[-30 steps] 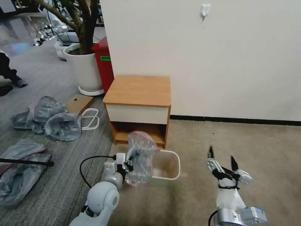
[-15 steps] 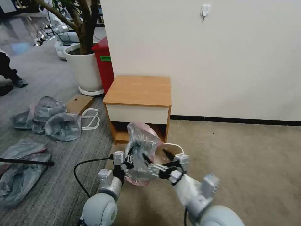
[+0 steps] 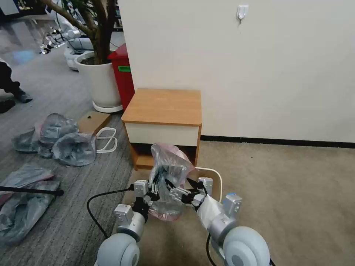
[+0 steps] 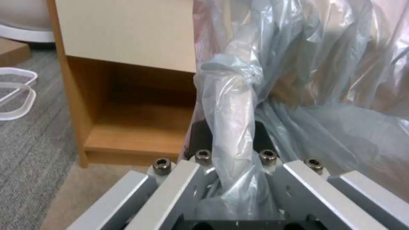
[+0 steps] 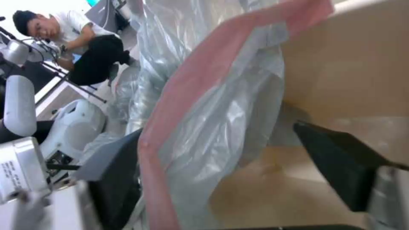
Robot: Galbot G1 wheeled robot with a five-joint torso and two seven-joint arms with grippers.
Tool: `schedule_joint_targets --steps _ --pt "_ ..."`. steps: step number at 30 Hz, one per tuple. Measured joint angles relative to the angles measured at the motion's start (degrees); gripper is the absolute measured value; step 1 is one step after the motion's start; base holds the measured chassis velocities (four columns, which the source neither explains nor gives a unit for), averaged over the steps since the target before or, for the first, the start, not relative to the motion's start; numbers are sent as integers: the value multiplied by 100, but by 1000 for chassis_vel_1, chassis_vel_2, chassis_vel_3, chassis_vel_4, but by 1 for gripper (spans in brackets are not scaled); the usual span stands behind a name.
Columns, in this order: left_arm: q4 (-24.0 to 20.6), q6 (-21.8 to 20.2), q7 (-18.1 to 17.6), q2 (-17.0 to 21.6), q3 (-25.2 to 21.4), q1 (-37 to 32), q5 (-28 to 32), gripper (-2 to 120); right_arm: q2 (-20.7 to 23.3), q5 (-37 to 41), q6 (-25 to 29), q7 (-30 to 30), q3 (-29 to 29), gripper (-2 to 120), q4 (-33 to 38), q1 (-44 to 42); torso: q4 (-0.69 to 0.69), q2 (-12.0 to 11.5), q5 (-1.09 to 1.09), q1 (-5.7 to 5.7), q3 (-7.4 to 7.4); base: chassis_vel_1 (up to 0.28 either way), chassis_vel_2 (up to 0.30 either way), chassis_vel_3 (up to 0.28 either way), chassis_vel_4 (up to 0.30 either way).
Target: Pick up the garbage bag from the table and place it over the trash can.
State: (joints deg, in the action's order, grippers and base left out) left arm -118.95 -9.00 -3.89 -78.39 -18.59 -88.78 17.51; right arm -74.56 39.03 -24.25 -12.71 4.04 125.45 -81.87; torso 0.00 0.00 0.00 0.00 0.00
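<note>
Above the cream-white rectangular plastic trash can (image 3: 216, 176), the left hand (image 3: 154, 189) is clamped on the thin translucent grey-clear garbage bag (image 3: 168, 177), while the right hand (image 3: 181, 188), fingers spread, straddles its pink rim, probably to widen the mouth.

You have a bare wooden top on the table (image 3: 162, 105), which stands on the floor (image 3: 296, 184) against the wall. On that floor, the trash can (image 3: 216, 177) sits just before the table, with grey bags (image 3: 55, 138), cardboard (image 3: 92, 122) and a white plant pot (image 3: 100, 83) to the left.
</note>
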Motion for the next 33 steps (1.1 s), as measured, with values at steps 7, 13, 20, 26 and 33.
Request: schedule_joint_targets --steps 7,13,20,26,33 --pt "-30 12 -1 -41 -11 -46 8 4 -27 -13 128 -1 -56 59 -38 27 0 0 0 0 0 0 0 0 0" --pt "-47 31 -2 -42 -15 -100 10 4 -35 -18 190 -1 -47 41 -58 59 0 0 0 0 0 0 0 0 0" --pt "-49 36 -21 -63 -49 -90 18 4 -36 -48 248 4 -77 15 -63 31 0 0 0 0 0 0 0 0 0" --pt "-39 44 -31 -80 -59 -114 20 4 -6 -59 330 30 -75 0 -28 18 0 0 0 0 0 0 0 0 0" --pt "21 59 -38 -50 -89 -109 25 4 114 -56 421 139 -69 0 121 -40 0 0 0 0 0 0 0 0 0"
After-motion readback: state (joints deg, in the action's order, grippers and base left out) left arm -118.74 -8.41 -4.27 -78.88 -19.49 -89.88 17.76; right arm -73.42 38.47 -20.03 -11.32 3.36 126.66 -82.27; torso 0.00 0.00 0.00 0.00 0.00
